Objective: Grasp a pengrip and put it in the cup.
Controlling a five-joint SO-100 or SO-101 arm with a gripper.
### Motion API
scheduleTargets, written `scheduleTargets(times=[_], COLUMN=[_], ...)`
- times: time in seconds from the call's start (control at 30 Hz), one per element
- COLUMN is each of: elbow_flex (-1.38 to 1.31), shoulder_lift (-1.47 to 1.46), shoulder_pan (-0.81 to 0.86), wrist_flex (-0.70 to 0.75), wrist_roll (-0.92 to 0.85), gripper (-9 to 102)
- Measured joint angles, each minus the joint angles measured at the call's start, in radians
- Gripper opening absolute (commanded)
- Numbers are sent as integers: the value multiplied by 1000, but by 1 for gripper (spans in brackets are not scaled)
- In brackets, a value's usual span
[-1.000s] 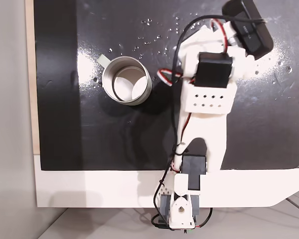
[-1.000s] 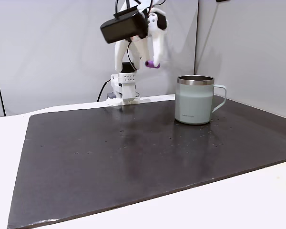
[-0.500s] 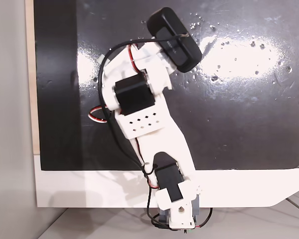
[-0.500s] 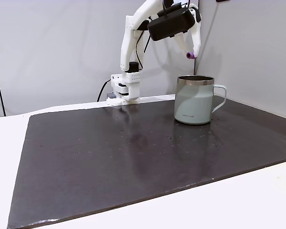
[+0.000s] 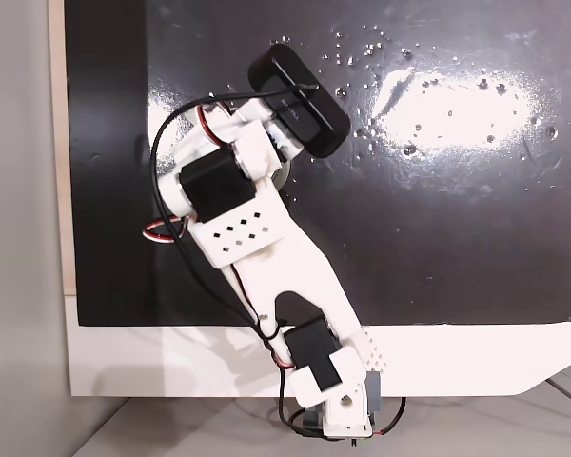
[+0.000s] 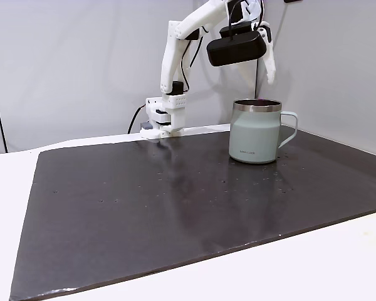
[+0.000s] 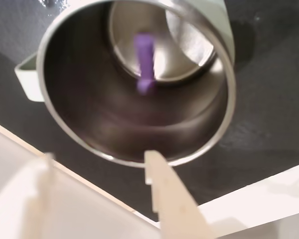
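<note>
Wrist view: I see the pengrip [image 7: 144, 62] inside the cup [image 7: 79, 124], a blurred purple streak against the pale bottom and the shiny inner wall. From the blur I judge it is falling or has just landed, and I cannot tell whether it is at rest. Half a second ago it was pinched at the tip of the end effector, above the cup's rim; now the end effector [image 7: 97, 164] holds nothing, its two pale fingers spread apart with the near rim of the cup showing between them.

In a fixed view from the side, the end effector [image 6: 269, 63] hangs above the cup [image 6: 254, 135], slightly toward the handle side, and no purple shows at its tip any more. The arm has also swung further over the cup since a second ago, when it was well off to the side of it. In a fixed view from above, the arm [image 5: 257, 248] covers the cup almost entirely.

So the release has happened, and I take the drop as good: the pengrip is within the cup's walls, not on the dark surface [image 6: 144, 207] around it. By my reading the task is essentially done; what remains is to lift clear of the cup without knocking its rim.
</note>
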Motion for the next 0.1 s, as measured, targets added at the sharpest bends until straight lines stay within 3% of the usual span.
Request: scheduleTargets(times=[0.1], elbow_flex=[9], shoulder_lift=[0], shoulder_pan=[-2], wrist_flex=[0], wrist_roll=[2], gripper=[22])
